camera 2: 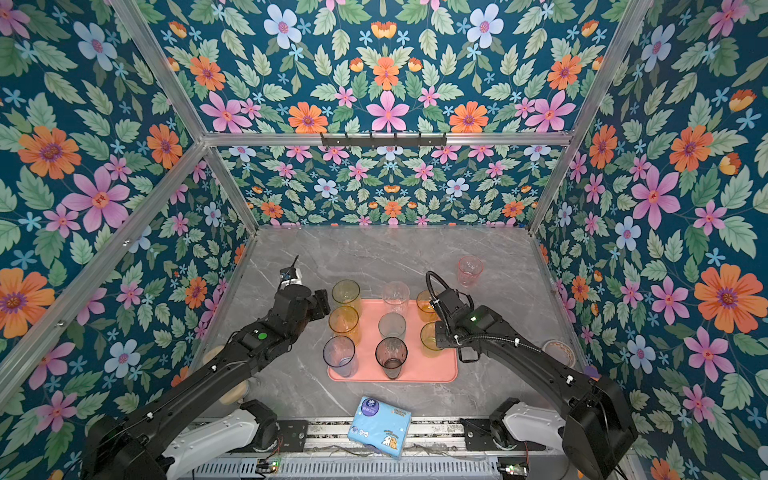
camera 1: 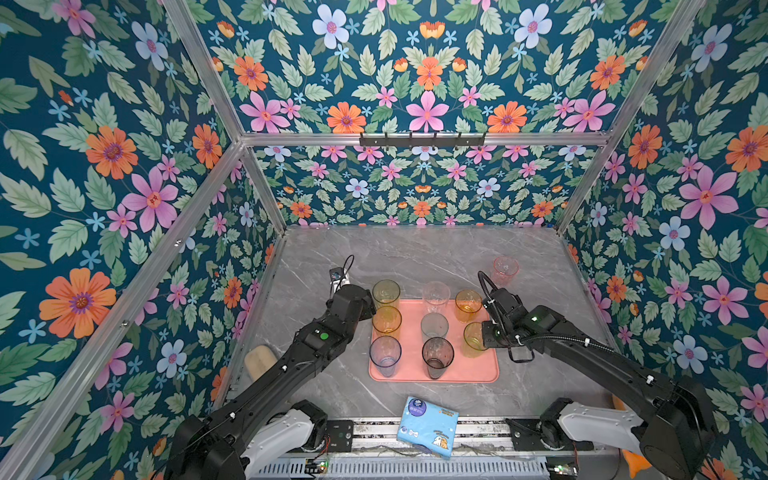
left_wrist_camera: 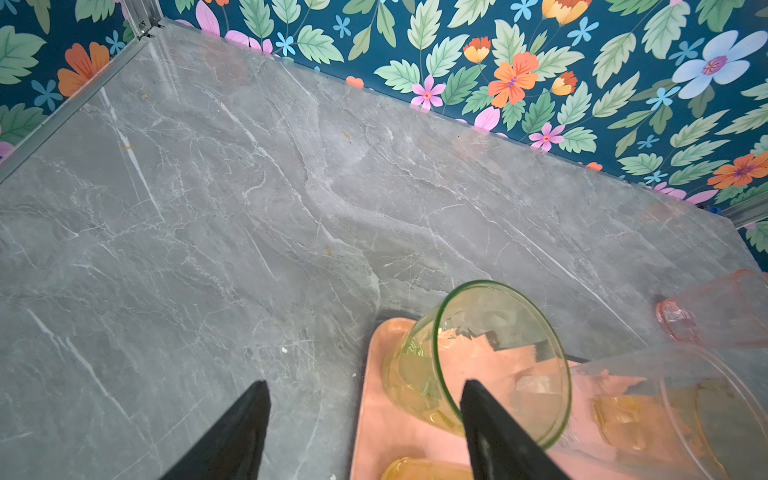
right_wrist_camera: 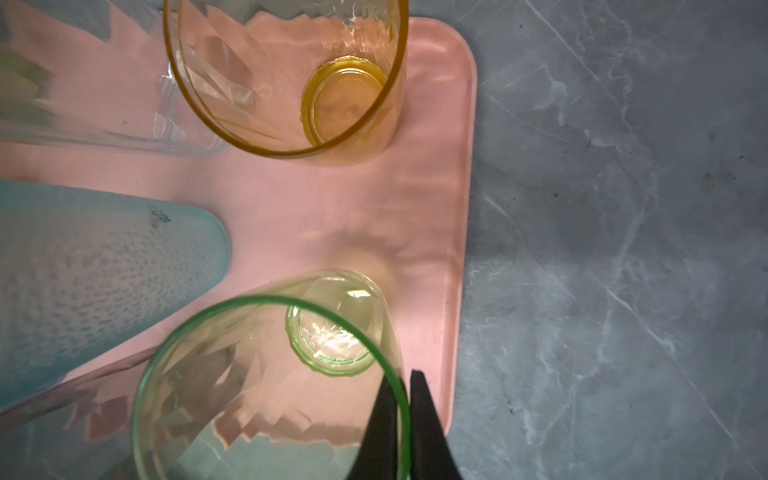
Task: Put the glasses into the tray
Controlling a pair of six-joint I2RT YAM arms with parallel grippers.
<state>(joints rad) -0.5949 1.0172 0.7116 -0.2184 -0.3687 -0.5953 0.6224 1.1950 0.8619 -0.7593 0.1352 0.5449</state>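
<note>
The salmon-pink tray (camera 1: 469, 368) lies mid-table with several glasses standing in it. My right gripper (right_wrist_camera: 402, 388) is shut on the rim of a green glass (right_wrist_camera: 266, 374) at the tray's right edge, one finger inside and one outside; the same glass (camera 1: 473, 338) shows in a top view. An amber glass (right_wrist_camera: 291, 79) stands just beyond it. My left gripper (left_wrist_camera: 365, 384) is open at the tray's far left corner, one finger overlapping a yellow-green glass (left_wrist_camera: 498, 357); I cannot tell whether it touches. A pink glass (camera 1: 505, 270) stands on the table outside the tray, far right.
A light-blue tissue packet (camera 1: 428, 426) lies at the front edge. A small black device with a cable (camera 1: 338, 276) sits behind the left gripper. A beige object (camera 1: 259, 359) rests by the left wall. Flowered walls close in three sides.
</note>
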